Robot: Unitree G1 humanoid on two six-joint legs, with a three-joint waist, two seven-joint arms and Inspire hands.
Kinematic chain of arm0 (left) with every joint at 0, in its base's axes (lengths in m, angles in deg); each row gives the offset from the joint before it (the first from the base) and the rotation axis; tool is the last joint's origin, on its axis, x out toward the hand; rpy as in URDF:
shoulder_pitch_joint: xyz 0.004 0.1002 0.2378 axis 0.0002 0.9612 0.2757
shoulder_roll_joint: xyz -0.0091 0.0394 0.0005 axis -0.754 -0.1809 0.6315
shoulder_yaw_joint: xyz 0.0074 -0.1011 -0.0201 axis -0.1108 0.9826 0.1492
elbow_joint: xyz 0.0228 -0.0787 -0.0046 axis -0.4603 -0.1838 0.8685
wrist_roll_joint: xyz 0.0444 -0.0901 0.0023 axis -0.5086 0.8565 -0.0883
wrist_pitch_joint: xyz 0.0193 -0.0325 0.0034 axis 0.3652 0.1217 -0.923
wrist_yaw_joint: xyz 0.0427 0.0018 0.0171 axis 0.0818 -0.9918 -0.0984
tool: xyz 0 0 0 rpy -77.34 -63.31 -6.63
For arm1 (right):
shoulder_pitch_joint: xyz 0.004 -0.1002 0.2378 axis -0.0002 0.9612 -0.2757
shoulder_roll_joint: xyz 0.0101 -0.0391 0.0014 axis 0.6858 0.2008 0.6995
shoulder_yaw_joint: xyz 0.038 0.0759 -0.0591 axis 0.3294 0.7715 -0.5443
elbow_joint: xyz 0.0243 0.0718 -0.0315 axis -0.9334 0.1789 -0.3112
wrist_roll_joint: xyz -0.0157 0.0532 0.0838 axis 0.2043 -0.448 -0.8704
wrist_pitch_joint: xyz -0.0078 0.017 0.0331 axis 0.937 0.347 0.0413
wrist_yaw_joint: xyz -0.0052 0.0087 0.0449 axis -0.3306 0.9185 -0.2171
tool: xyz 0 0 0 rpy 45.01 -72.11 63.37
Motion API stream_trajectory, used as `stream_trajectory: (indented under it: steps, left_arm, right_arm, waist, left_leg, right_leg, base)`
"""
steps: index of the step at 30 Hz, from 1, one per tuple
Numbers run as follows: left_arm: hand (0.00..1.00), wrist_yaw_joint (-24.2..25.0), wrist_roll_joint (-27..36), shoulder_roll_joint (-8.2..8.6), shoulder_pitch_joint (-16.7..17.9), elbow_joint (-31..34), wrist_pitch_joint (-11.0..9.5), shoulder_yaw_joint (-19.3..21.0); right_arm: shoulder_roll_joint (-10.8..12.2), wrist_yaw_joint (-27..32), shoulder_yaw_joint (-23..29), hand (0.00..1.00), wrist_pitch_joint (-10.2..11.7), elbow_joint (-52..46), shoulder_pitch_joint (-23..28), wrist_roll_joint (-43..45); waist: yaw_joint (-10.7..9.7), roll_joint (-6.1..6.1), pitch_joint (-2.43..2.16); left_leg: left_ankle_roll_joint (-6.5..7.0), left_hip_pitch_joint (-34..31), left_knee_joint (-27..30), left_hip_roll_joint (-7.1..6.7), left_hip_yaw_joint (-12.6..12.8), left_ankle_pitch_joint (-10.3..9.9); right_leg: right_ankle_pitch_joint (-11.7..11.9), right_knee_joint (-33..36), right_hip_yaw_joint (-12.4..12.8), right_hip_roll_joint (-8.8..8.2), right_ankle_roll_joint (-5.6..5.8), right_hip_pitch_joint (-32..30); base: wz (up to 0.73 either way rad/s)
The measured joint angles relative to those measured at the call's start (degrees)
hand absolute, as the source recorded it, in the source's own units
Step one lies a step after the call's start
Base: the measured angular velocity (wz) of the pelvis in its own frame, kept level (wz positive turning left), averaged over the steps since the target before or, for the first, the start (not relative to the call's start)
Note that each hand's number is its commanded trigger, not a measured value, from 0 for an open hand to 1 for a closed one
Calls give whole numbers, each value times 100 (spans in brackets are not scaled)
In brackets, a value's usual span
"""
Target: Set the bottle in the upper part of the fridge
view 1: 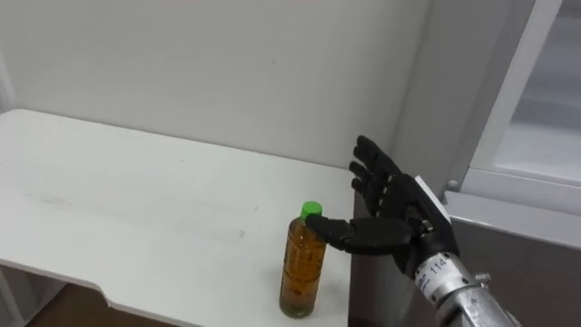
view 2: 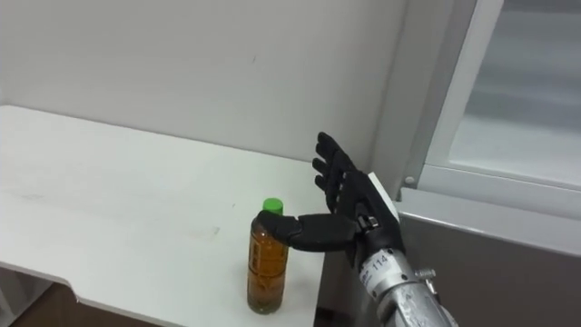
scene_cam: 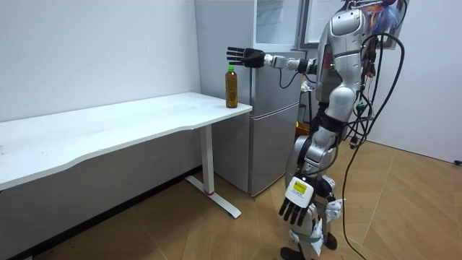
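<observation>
A bottle (view 1: pixel 302 268) of amber liquid with a green cap stands upright near the right front corner of the white table (view 1: pixel 136 209). My right hand (view 1: pixel 390 213) is held just right of it at cap height, open, with its fingers straight and spread upward. Its thumb points left and passes in front of the bottle's neck under the cap; no finger is curled round the bottle. In the room view the bottle (scene_cam: pixel 231 87) stands at the table's end by the fridge, with the right hand (scene_cam: pixel 242 56) stretched out over it. My left hand (scene_cam: pixel 294 208) hangs low at my side, fingers relaxed.
The grey fridge (scene_cam: pixel 274 108) stands right beside the table's end, and I stand in front of it. Its upper compartment (view 1: pixel 545 109) is open, with a pale interior. A white wall runs behind the table. Wooden floor lies around me.
</observation>
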Motion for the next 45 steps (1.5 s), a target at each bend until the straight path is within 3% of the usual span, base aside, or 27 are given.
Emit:
stream_trajectory:
  steps: [18,24,31,41,45]
  left_arm:
    - [0,26,-1,-50,14,145,125,2]
    - [0,52,13,-76,2,142,161,2]
    - [0,51,47,-170,-58,67,152,2]
    - [0,72,55,-169,-76,36,166,2]
    - [0,75,60,-162,-74,65,280,-1]
  right_arm:
    - [-94,114,47,0,1,1050,-214,-152]
    - [-122,254,20,0,-3,1209,-243,-226]
    - [-123,377,-155,0,-3,1451,-312,-233]
    - [-124,491,-164,0,-3,1783,-323,-359]
    - [-129,536,-266,0,-56,2169,-463,-753]
  waist:
    - [279,5,-1]
    - [341,-58,-19]
    - [337,-148,-1]
    - [429,-164,3]
    - [495,-165,3]
  left_leg:
    - [47,-214,54,-84,-163,61]
    - [40,-276,61,-87,-185,100]
    - [30,-372,103,-87,-232,114]
    - [14,-552,128,-90,-314,145]
    - [11,-592,123,-90,-316,158]
  right_leg:
    - [-6,5,-243,-80,11,-133]
    - [-8,4,-270,-81,14,-195]
    - [-8,2,-393,-81,14,-213]
    - [-7,3,-416,-73,13,-344]
    - [-7,4,-416,-73,13,-389]
  base:
    - [4]
    - [2]
    - [5]
    - [2]
    - [0]
